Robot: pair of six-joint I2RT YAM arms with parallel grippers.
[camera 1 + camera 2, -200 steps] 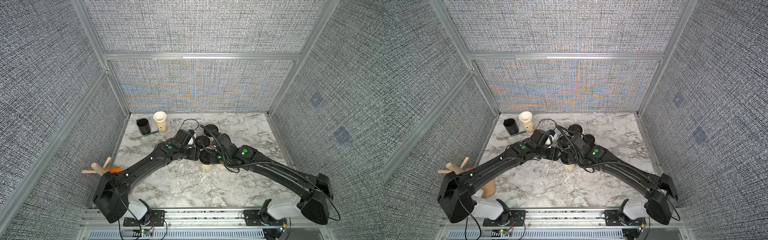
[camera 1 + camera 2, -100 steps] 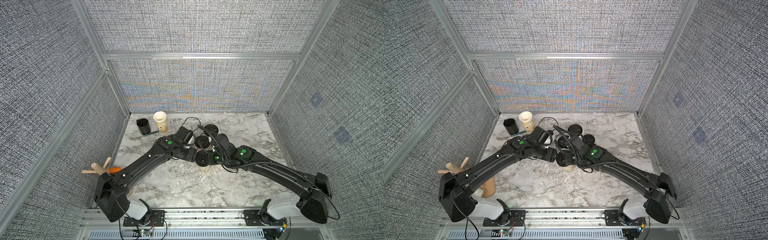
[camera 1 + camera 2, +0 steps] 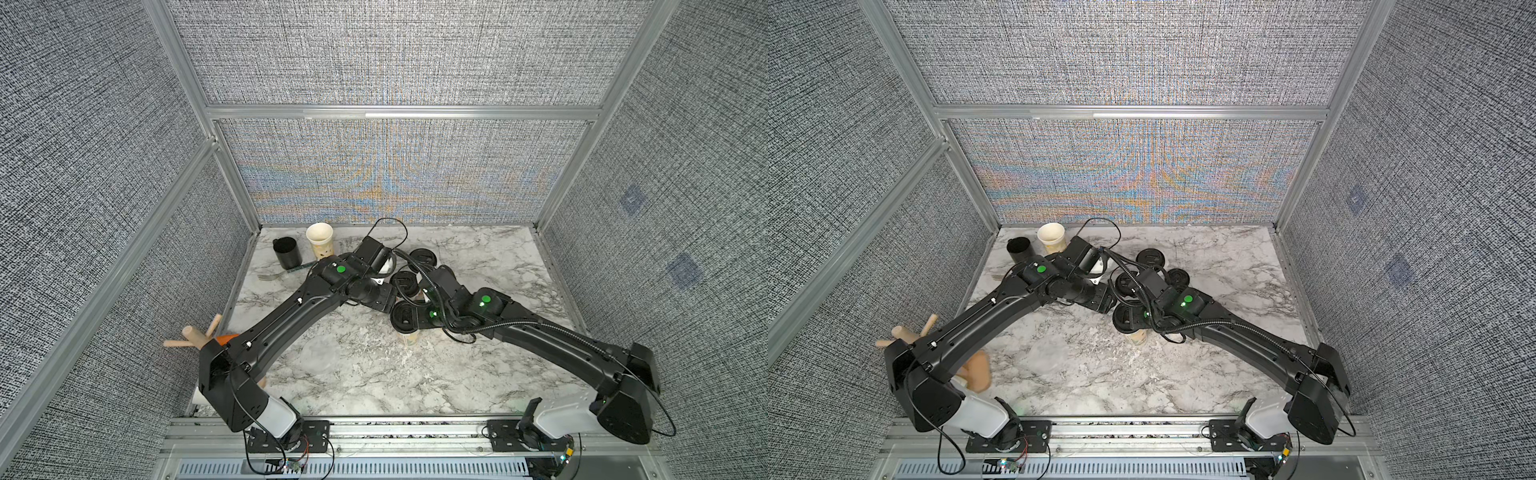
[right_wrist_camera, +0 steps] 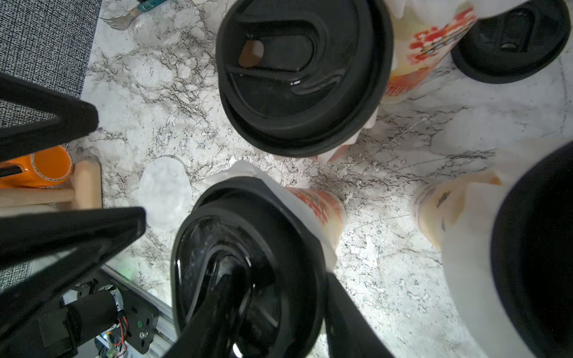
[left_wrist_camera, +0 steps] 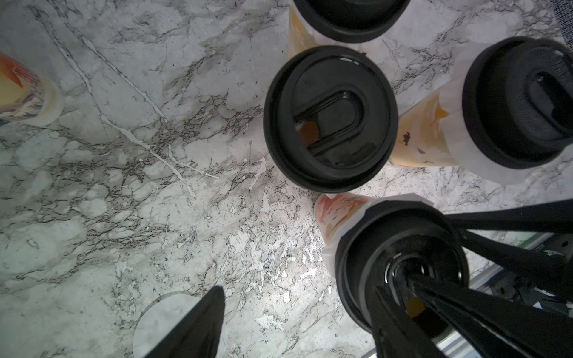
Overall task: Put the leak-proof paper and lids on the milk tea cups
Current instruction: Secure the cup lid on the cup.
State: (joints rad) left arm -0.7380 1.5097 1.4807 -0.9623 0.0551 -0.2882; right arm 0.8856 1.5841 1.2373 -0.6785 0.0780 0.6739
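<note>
Loose leak-proof paper [image 4: 164, 192] — near lidded cups [image 4: 316, 207]

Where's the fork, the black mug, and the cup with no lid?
Fork [image 3: 296, 269]: in a top view, on its greenish handle.
Black mug [image 3: 289, 258]: in a top view, on its side wall.
Lidless cup [image 3: 323, 250]: in a top view, on its printed side.

I see four lidded cups [image 5: 415, 136] clustered mid-counter [image 3: 478, 374]. At the far left a mug [image 3: 286, 251] stands left of an open cup [image 3: 320, 241], with a fork [image 3: 270, 275] just nearer. One loose paper [image 4: 164, 192] lies near-left of the cluster.
</note>
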